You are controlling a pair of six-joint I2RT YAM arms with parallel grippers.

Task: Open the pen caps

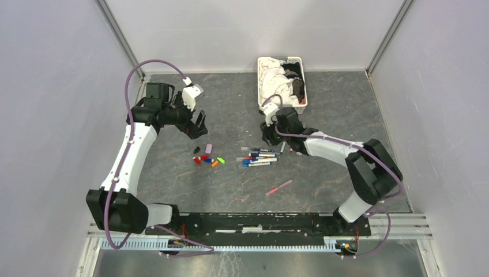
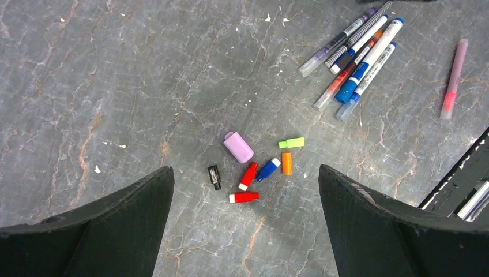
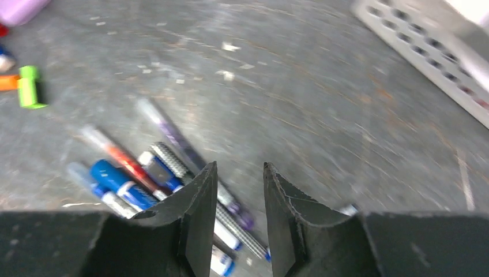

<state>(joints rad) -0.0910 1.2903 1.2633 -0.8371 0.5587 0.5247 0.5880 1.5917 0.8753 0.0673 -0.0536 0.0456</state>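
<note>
1. Plainly, the left fingers [image 2: 115, 231] are spread wide and hold nothing. They hang above the grey marbled desk [image 2: 115, 86].
2. Between them and a little ahead lie the loose stubby plastic pen caps [image 2: 248, 175]: a fat lilac one, a green, an orange, a blue, two red and a small black. They lie close together, and a few look to be touching.
3. The right fingers [image 3: 193, 219] are drawn nearly together, with a narrow gap between them and nothing in it.
4. The bundle of thin white-barrelled marker pens [image 3: 167, 167] lies just ahead and to the left of the right fingers. Some barrels run under the fingertips, but that view is blurred, so contact cannot be judged. The white slatted plastic basket [image 3: 415, 52] sits far ahead to their right.
5. One all pink-red pen [image 2: 454, 78] lies apart from the bundle, far ahead and to the right of the left fingers.
6. The step in hand seems to be fetching the next pen, since seven caps are already off. Several pens in the bundle show blue ends, but I cannot tell whether those are caps.
7. The next move calls for the right fingers to settle on a single barrel and close without dragging its neighbours. The left fingers would then close on the cap end and pull straight along the pen.
</note>
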